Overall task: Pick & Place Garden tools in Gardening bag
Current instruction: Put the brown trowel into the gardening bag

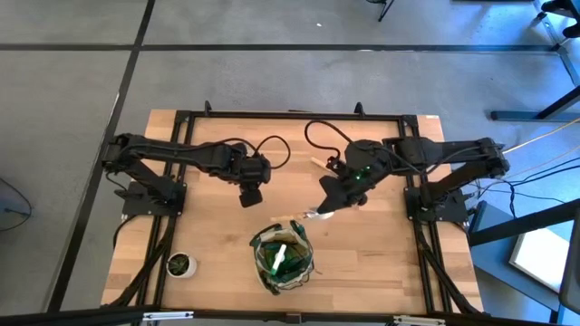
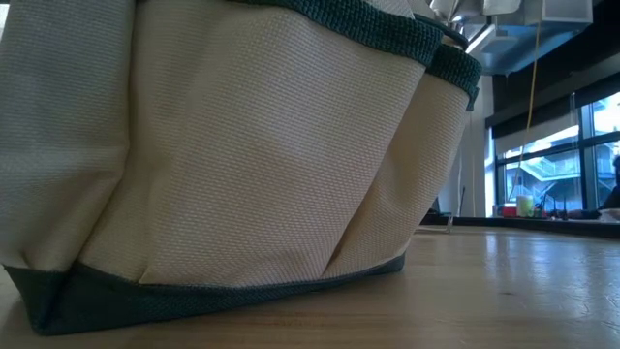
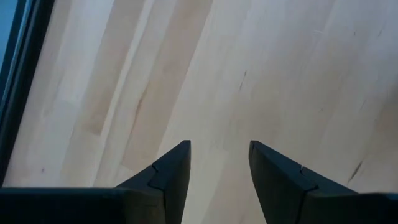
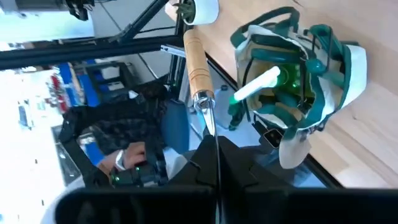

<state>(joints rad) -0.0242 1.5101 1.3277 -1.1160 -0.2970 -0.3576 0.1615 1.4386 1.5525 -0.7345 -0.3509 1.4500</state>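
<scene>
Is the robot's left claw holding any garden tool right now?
No, the left gripper hangs open over bare wooden table, with nothing between its fingers.

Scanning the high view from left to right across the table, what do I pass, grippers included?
Small potted plant → left gripper, open over bare wood → gardening bag with the green spray bottle inside → right gripper, shut on a wooden-handled tool just beyond the bag's rim.

Khaki gardening bag (image 2: 242, 165) with dark trim on wooden table (image 2: 523, 281).
</scene>
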